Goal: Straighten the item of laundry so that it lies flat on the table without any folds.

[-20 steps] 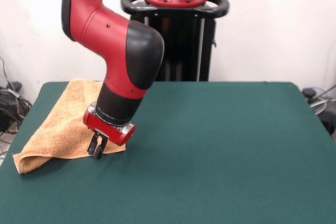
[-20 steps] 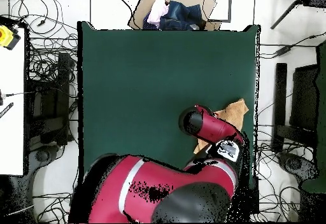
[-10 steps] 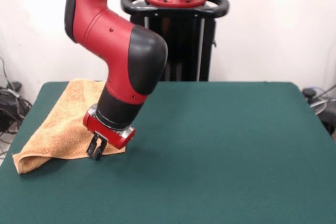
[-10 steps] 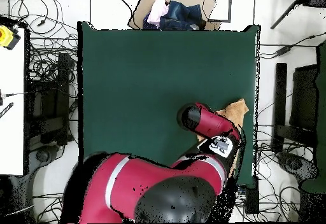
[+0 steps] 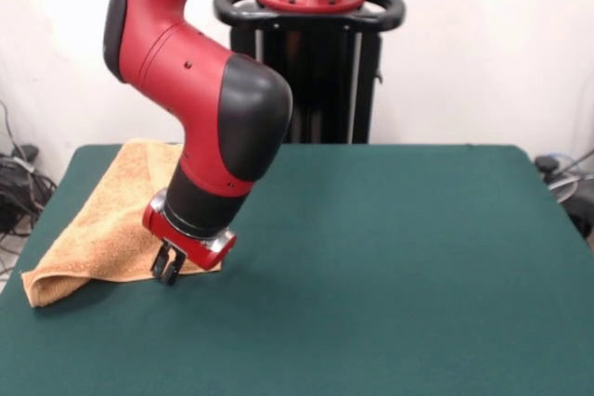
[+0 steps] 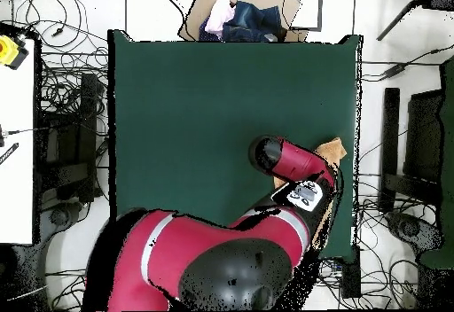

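The orange-tan towel lies on the green table near its left edge in the front view. It is folded, with a doubled-over lip along its near left corner. My gripper points down at the towel's near edge, close to its near right corner, at or just above the cloth. In the overhead view only a small part of the towel shows by the table's right edge. The arm hides the rest of it and the gripper.
The black pedestal stands behind the table's far edge. In the overhead view a cardboard box of clothes sits beyond the far end. Cables lie on the floor at both sides, and a white bench stands at the left.
The gripper has hardly moved and is still at the towel's near edge. The towel has not moved.
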Robot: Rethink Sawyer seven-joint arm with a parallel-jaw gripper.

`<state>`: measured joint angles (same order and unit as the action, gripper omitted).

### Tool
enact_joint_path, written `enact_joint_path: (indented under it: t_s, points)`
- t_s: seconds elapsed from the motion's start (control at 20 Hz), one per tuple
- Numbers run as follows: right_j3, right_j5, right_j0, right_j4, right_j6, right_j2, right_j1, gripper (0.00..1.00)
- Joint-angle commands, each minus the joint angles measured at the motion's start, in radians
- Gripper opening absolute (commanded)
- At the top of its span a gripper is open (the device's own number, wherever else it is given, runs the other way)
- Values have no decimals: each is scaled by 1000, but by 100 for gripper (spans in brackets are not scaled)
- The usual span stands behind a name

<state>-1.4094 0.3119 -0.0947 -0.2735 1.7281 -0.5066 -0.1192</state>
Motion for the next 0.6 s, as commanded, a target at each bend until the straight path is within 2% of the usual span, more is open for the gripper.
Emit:
enact_joint_path:
  t_s: [0.05, 0.6]
  points:
    - [115, 7, 11, -76, 229, 128, 114, 0]
    - [105, -7, 14, -86, 251, 142, 103, 0]
